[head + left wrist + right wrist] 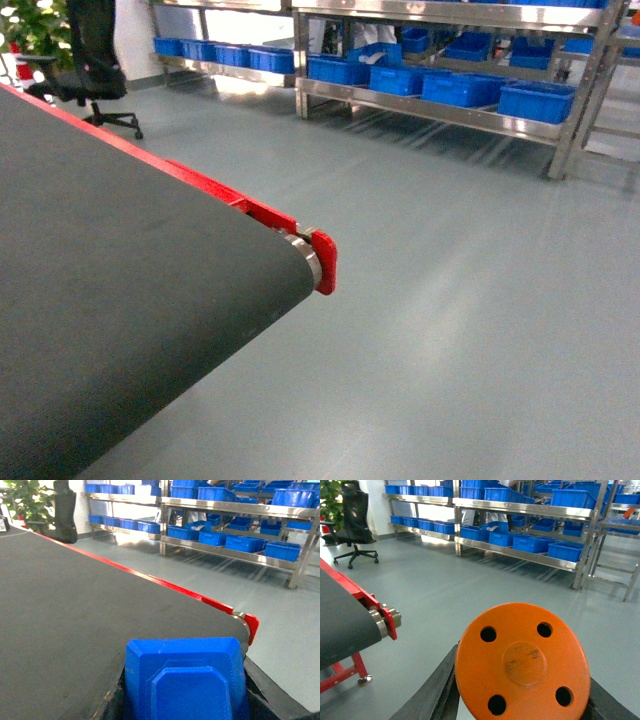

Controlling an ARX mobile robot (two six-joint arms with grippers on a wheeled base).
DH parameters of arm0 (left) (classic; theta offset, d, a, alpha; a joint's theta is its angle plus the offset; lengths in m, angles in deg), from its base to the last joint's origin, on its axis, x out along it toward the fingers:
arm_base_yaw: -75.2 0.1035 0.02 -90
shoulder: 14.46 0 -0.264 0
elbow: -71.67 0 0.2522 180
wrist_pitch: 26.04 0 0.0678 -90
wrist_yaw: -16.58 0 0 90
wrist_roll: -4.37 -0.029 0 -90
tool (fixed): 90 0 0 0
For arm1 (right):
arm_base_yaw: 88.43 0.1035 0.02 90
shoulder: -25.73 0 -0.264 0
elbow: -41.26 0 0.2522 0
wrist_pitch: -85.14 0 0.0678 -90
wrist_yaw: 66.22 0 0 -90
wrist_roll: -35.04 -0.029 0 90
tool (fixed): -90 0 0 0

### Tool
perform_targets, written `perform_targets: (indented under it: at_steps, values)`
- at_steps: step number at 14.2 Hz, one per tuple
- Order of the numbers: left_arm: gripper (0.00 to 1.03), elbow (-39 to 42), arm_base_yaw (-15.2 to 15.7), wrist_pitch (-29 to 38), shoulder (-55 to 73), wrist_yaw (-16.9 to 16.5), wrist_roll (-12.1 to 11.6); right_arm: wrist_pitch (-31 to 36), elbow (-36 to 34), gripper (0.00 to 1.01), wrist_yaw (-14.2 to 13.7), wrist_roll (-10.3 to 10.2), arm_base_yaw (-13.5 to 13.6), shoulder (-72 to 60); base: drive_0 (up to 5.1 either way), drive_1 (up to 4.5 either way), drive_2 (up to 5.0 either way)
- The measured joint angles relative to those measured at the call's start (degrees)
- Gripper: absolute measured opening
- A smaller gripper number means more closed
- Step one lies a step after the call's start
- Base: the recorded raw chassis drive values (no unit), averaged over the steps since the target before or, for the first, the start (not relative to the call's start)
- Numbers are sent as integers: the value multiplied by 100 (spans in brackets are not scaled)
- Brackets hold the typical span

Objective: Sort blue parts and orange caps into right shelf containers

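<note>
Two pieces are in hand, one per arm. My left gripper (185, 700) has its jaws clamped on one blue part (186, 677), a faceted moulded piece that fills the bottom of the left wrist view above the dark conveyor belt (75, 620). My right gripper (522, 700) has its jaws closed on one orange cap (522, 662), a flat disc with four holes, held out over the grey floor (485, 595) past the belt's red end.

What the coming move turns on: the shelf (430, 105) stands well ahead and to the right across open floor, its long axis running left to right across my head view, with the right shelf containers (536, 100) sitting in a row on it. I count about four crates on that lower tier in the head view; more sit on tiers above and on racks beside it. I judge the right arm the nearer one, so the base must drive forward before either piece can drop.
</note>
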Motion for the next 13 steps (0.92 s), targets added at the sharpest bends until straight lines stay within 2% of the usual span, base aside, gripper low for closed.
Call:
perform_targets:
  at_steps: [13]
  values:
    - [44, 0, 0, 0, 0, 0, 0, 0, 0, 44, 0, 0, 0, 0, -160, -160, -160]
